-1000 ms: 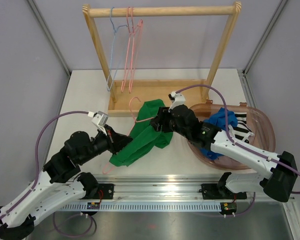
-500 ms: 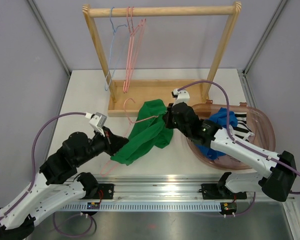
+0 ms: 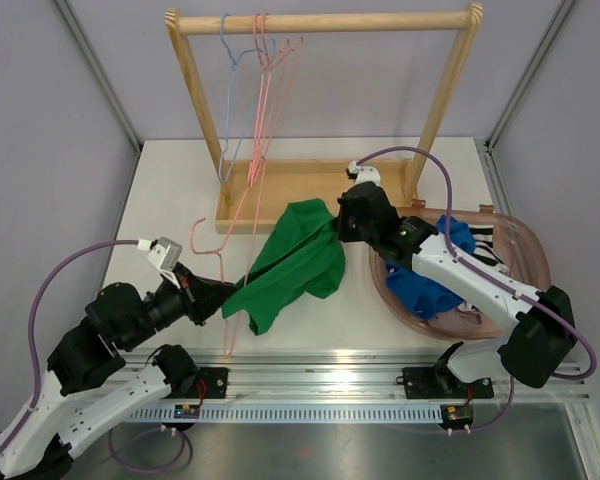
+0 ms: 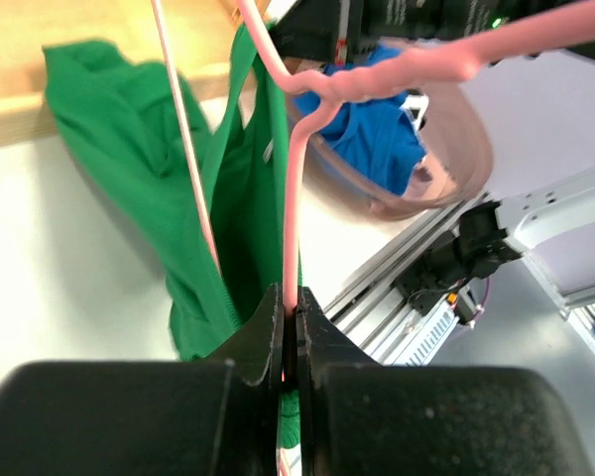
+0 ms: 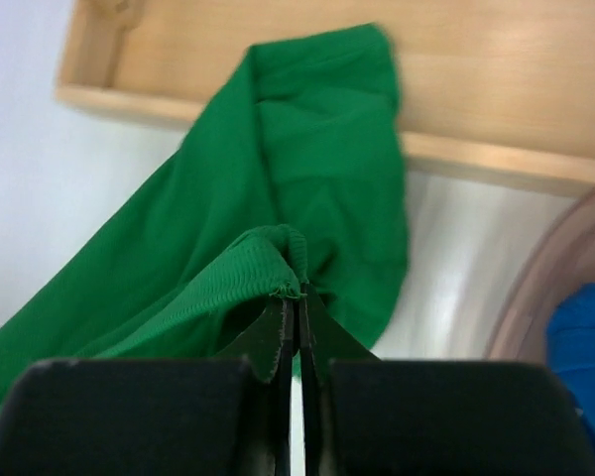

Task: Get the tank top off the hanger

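The green tank top [image 3: 292,262] lies stretched across the table between both arms. A pink wire hanger [image 3: 194,238] sticks out of its left end, its hook to the left, with one strap still round the wire. My left gripper [image 3: 223,297] is shut on the hanger's wire [image 4: 293,198] just left of the cloth. In the left wrist view the tank top [image 4: 129,139] hangs beside that wire past my left gripper [image 4: 290,302]. My right gripper [image 3: 338,232] is shut on the tank top's right edge. The right wrist view shows the right gripper [image 5: 297,296] pinching a ribbed hem of the tank top [image 5: 278,149].
A wooden clothes rack [image 3: 320,20] stands at the back with blue and pink wire hangers [image 3: 260,90] on its bar and a wooden base [image 3: 300,180]. On the right, a translucent pink basin [image 3: 528,250] holds a blue garment [image 3: 430,290] and striped cloth.
My right gripper has shut on the tank top's edge. The left arm has drawn back towards the near left, dragging the hanger partly out of the cloth. The rack's hangers have swung.
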### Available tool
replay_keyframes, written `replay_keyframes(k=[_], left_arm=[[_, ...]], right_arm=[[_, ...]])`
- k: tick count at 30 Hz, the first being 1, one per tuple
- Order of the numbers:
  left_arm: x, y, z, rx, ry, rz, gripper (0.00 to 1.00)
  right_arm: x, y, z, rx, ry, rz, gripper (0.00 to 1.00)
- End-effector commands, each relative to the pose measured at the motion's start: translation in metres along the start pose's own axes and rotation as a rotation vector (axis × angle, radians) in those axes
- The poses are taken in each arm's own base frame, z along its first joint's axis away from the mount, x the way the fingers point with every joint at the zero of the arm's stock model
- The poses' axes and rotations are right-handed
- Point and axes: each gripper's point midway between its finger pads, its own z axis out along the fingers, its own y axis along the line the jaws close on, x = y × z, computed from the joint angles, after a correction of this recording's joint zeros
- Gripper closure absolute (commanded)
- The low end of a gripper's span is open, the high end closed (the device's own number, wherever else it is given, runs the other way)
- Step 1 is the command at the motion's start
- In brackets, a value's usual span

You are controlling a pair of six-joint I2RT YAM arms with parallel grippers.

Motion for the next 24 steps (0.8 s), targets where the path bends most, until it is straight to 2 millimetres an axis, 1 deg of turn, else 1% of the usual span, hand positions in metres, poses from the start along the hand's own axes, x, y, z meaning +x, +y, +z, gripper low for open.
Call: replay_keyframes(k=[1,2,3,4,5,6,7,8,9,10,11,12,13,14,15,17,18,19,20,21,23,24], left_arm=[[-0.045,-0.033,-0.02,0.13,-0.157,0.044,1.0],[-0.059,-0.043,-0.022,0.17,-0.202,0.051,1.0],[-0.065,-0.05,-0.021,0.196,-0.217,0.07,1.0],[-0.067,-0.059,-0.017,0.237,-0.202,0.086,1.0],[-0.081,-0.07,-0.019,0.273,-0.24,0.1,1.0],[-0.083,-0.078,-0.017,0.309,-0.233,0.125,1.0],[-0.084,-0.082,-0.008,0.32,-0.216,0.135,1.0],[-0.092,-0.09,-0.007,0.353,-0.238,0.15,1.0],[-0.096,-0.095,-0.006,0.374,-0.248,0.169,1.0],[-0.096,-0.101,-0.002,0.405,-0.237,0.177,1.0],[-0.104,-0.109,-0.004,0.441,-0.276,0.186,1.0],[-0.108,-0.114,-0.003,0.461,-0.291,0.191,1.0],[-0.118,-0.123,-0.008,0.503,-0.337,0.205,1.0],[-0.124,-0.127,-0.009,0.516,-0.359,0.216,1.0],[-0.129,-0.129,-0.009,0.521,-0.383,0.225,1.0],[-0.148,-0.132,-0.009,0.507,-0.458,0.236,1.0],[-0.161,-0.123,-0.007,0.44,-0.509,0.22,1.0],[-0.174,-0.12,-0.008,0.409,-0.566,0.214,1.0],[-0.182,-0.114,-0.007,0.369,-0.601,0.203,1.0],[-0.191,-0.104,-0.004,0.304,-0.639,0.195,1.0],[-0.201,-0.105,-0.007,0.286,-0.666,0.204,1.0],[-0.202,-0.105,0.0,0.276,-0.644,0.212,1.0]], right_arm=[[-0.016,0.044,-0.039,-0.304,-0.009,0.037,1.0],[-0.021,0.058,-0.051,-0.395,-0.024,0.048,1.0],[-0.023,0.067,-0.07,-0.471,-0.029,0.077,1.0],[-0.019,0.08,-0.086,-0.57,-0.001,0.078,1.0],[-0.021,0.086,-0.098,-0.618,0.005,0.101,1.0],[-0.022,0.089,-0.114,-0.666,0.0,0.106,1.0],[-0.021,0.093,-0.125,-0.71,0.006,0.108,1.0],[-0.015,0.101,-0.139,-0.787,0.038,0.103,1.0],[-0.012,0.104,-0.152,-0.829,0.054,0.114,1.0],[-0.007,0.109,-0.164,-0.887,0.085,0.108,1.0],[-0.003,0.114,-0.176,-0.924,0.098,0.106,1.0],[0.002,0.115,-0.18,-0.937,0.11,0.101,1.0],[0.007,0.117,-0.184,-0.945,0.119,0.095,1.0],[0.016,0.122,-0.191,-0.96,0.136,0.078,1.0],[0.019,0.124,-0.193,-0.963,0.14,0.065,1.0],[0.024,0.121,-0.186,-0.908,0.132,0.067,1.0],[0.025,0.119,-0.185,-0.892,0.129,0.072,1.0],[0.025,0.119,-0.183,-0.883,0.128,0.076,1.0],[0.026,0.121,-0.184,-0.894,0.132,0.075,1.0],[0.029,0.126,-0.187,-0.913,0.141,0.07,1.0],[0.032,0.128,-0.179,-0.88,0.136,0.078,1.0],[0.033,0.127,-0.174,-0.852,0.132,0.078,1.0]])
